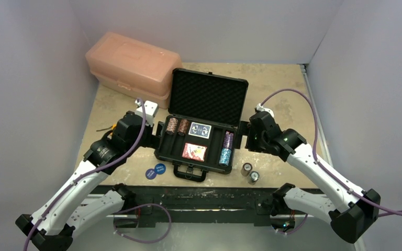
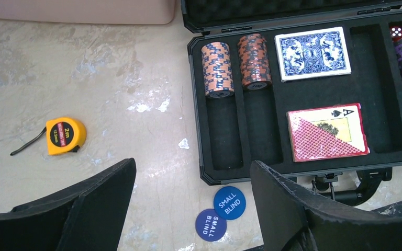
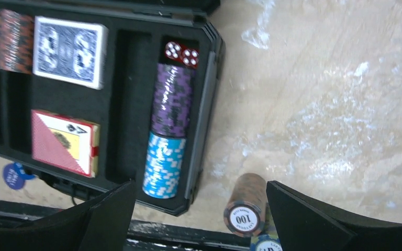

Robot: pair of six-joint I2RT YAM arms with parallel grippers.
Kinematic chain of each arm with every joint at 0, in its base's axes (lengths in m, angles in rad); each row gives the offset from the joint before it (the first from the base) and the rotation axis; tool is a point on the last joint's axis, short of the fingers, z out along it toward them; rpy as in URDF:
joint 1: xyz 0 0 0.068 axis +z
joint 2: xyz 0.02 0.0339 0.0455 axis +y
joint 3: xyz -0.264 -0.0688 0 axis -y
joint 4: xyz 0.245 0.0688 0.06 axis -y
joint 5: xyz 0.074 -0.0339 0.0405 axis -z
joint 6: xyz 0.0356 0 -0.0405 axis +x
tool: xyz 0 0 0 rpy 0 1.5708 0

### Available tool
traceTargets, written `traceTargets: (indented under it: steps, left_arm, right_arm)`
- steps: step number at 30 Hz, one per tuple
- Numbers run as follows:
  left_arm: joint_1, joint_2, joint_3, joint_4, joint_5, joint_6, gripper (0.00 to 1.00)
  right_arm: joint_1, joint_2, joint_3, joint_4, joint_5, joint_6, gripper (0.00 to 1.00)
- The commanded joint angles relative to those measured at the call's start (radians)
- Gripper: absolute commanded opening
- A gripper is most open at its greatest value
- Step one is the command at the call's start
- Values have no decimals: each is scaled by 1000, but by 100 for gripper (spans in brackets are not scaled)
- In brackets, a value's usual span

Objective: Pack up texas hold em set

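Observation:
The small black briefcase (image 1: 160, 152) lies open in the middle of the table, its lid (image 1: 208, 97) upright. Its foam slots hold two orange chip stacks (image 2: 218, 69), a blue deck (image 2: 312, 53), a red deck (image 2: 326, 133), a purple stack (image 3: 173, 99), a cyan stack (image 3: 165, 164) and red dice (image 3: 181, 53). Two blue "small blind" discs (image 2: 220, 213) lie on the table off the case's front left corner. Two chip stacks (image 3: 246, 205) stand to the right of the case. My left gripper (image 2: 192, 166) hangs open above the discs. My right gripper (image 3: 200, 185) is open over the cyan stack and the loose stacks.
A large pink plastic box (image 1: 134, 65) stands at the back left. A yellow tape measure (image 2: 65, 136) lies left of the case. White walls close in three sides, and a black rail (image 1: 199, 196) runs along the near edge.

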Motion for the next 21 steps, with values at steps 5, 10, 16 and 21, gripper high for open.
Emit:
traceTargets:
  steps: [5, 10, 16, 21]
  left_arm:
    - [3, -16, 1, 33, -32, 11, 80]
    - [4, -33, -2, 30, -39, 7, 80]
    - [-3, -34, -1, 25, -42, 9, 80]
    - [-6, -31, -1, 24, -43, 11, 79]
  right_arm:
    - [2, -5, -101, -41, -44, 40, 99]
    - [1, 1, -155, -26, -58, 57, 98]
    - [2, 5, -207, 8, -110, 40, 89]
    - [3, 6, -228, 20, -135, 29, 83]
